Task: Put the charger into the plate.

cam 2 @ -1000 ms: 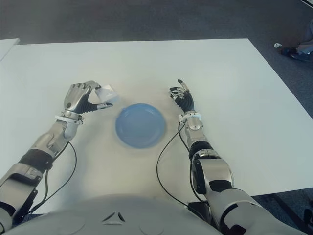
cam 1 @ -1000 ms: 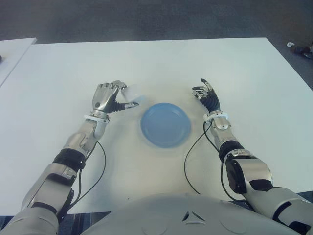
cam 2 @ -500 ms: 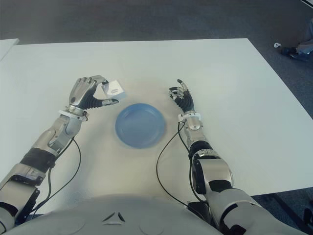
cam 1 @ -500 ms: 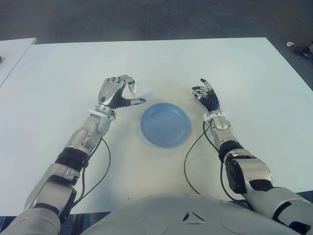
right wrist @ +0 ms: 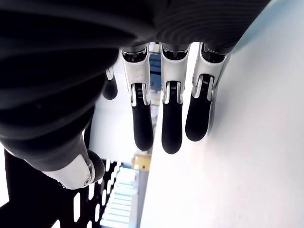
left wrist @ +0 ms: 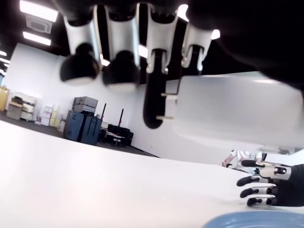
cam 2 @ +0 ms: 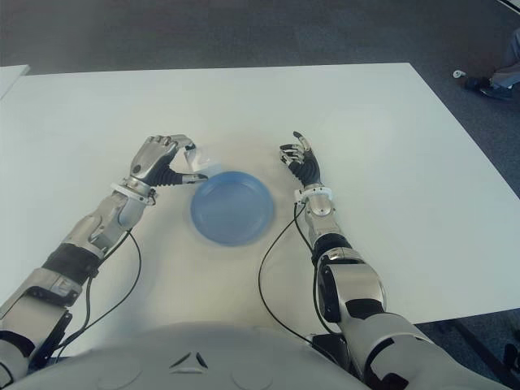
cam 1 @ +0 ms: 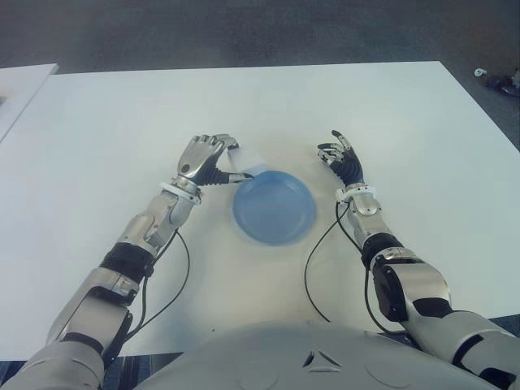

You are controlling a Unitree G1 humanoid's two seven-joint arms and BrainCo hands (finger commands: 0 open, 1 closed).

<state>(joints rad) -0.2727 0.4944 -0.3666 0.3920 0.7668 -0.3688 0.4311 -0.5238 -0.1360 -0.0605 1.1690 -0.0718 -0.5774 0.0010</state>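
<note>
A white cube-shaped charger (cam 1: 248,163) with two metal prongs is held in my left hand (cam 1: 210,159), lifted well above the table at the left rim of the blue plate (cam 1: 274,206). The left wrist view shows the charger (left wrist: 228,114) pinched under the curled fingers, with the plate's rim (left wrist: 256,221) below it. My right hand (cam 1: 341,159) shows to the right of the plate, fingers relaxed and holding nothing; its fingers (right wrist: 171,123) hang loose over the white table.
The white table (cam 1: 390,114) spreads wide around the plate. A second white table edge (cam 1: 20,85) shows at the far left. Black cables (cam 1: 313,268) trail from both wrists over the near part of the table.
My left hand has carried the charger to the right, from well left of the plate to its left rim. The right hand has stayed in place.
</note>
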